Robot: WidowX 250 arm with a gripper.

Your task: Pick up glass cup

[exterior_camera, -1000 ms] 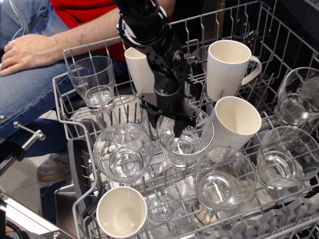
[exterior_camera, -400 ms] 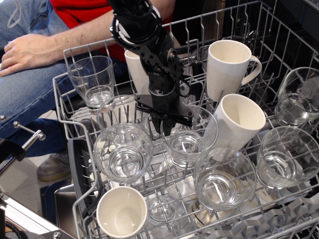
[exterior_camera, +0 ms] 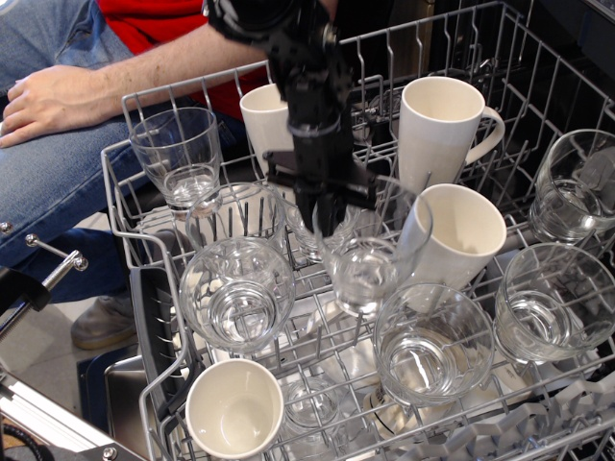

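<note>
While the gripper (exterior_camera: 325, 223) pinches the back left rim of the glass cup (exterior_camera: 370, 252), these lines place everything against the tilted white mug (exterior_camera: 459, 233) in the middle of the dish rack (exterior_camera: 135, 230).

Step in hand: the lift, as I judge it; the cup's base looks to hang clear of the wires, just left of the tilted mug.

Grip: the jaws are closed on the cup's rim wall, one finger seemingly inside the mouth and one outside; the exact contact is hidden by the black fingers.

Where the cup is: touching or nearly touching the tilted mug's left side, I cannot tell which; it leans with its mouth up and toward that mug.

Look of the cup: clear, colourless, wide at the mouth, narrowing to a thick round base, no handle.

Next move calls for: a straight rise away from the tilted mug, kept slow, since a rim pinch may let the cup swing.

Risks: knocking the tilted mug, or the tumbler (exterior_camera: 432, 343) below and in front of it.

Neighbours: another tumbler (exterior_camera: 236, 292) well left of the tilted mug; an upright mug (exterior_camera: 439, 132) just behind it.

Bystander: a person's hand (exterior_camera: 53, 99) far left of the tilted mug, outside the rack.
</note>
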